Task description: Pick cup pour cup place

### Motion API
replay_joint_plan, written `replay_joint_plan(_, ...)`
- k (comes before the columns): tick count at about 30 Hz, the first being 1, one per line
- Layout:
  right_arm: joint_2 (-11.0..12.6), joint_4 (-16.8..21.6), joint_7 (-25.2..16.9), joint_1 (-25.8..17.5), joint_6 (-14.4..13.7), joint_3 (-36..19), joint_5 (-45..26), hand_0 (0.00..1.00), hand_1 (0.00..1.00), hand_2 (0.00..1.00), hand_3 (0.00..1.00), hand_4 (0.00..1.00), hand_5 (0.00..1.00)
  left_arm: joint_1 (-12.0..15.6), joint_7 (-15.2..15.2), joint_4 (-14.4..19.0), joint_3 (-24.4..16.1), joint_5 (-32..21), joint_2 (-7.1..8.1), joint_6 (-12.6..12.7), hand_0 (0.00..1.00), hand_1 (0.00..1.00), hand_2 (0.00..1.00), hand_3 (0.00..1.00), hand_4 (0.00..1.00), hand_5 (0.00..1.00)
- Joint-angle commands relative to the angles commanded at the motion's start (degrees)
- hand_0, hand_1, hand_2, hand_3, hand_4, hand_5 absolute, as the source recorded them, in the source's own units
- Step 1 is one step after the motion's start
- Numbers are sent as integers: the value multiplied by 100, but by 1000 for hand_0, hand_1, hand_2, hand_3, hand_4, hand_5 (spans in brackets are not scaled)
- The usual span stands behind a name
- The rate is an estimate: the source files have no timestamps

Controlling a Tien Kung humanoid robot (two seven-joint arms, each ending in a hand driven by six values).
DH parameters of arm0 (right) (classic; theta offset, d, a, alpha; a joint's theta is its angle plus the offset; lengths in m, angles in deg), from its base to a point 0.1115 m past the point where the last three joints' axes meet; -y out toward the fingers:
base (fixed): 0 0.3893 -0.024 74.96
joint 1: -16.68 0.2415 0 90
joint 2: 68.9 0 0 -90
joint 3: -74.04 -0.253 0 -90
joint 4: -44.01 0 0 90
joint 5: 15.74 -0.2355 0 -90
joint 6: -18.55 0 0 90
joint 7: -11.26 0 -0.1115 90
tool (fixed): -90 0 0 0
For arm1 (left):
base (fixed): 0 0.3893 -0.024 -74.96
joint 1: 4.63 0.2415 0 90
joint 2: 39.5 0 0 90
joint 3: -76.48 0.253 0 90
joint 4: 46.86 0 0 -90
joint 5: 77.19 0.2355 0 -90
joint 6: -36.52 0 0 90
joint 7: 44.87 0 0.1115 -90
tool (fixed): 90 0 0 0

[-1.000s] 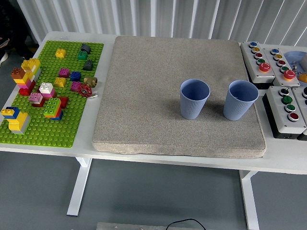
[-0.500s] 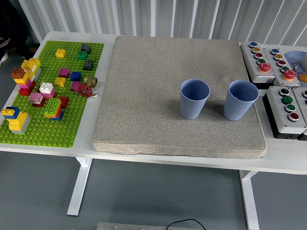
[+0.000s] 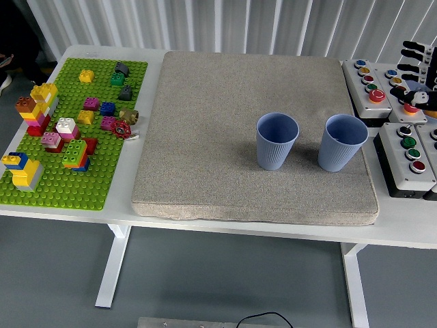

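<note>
Two blue ribbed cups stand upright on the grey mat [image 3: 225, 137]. One cup [image 3: 277, 141] is near the mat's middle right; the other cup [image 3: 341, 142] is near the mat's right edge. I cannot see inside them. My right hand [image 3: 416, 72] shows at the far right edge, over the button boxes, fingers spread and holding nothing, well right of and behind the right cup. My left hand is out of view.
A green baseplate [image 3: 54, 184] with several toy bricks lies at the left. Grey button boxes [image 3: 408, 156] with coloured buttons stand at the right, next to the mat. The white table's near edge [image 3: 205, 225] runs along the front.
My right hand has come into view at the right edge over the button boxes. The cups have not moved.
</note>
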Motion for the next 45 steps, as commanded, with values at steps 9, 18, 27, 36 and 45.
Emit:
replay_joint_plan(9,84,76,82,-422,137,-171,230,894,883,977,985,866,292,-3,14,-5,28,-26,-5,-3,797,841,878,796,518,998)
replay_joint_plan(18,-43,104,122,-784,147,-352,377,902,887,980,987,871,292,-22,28,-10,48,-44,-23,-5,797,842,878,796,518,998)
replay_joint_plan(27,-303,111,133,-962,130,-458,467,901,889,983,983,869,291,-30,20,-10,31,3,-59,-16,797,842,878,797,518,998)
replay_joint_plan(36,-750,11,97,-1057,-3,-447,703,902,891,984,985,865,291,-23,-3,-1,6,63,-118,-40,796,841,878,798,519,998)
replay_joint_plan(45,-983,-246,78,-1052,-20,-395,791,904,892,985,985,864,288,-14,-20,9,-3,88,-157,-54,797,841,877,797,519,998)
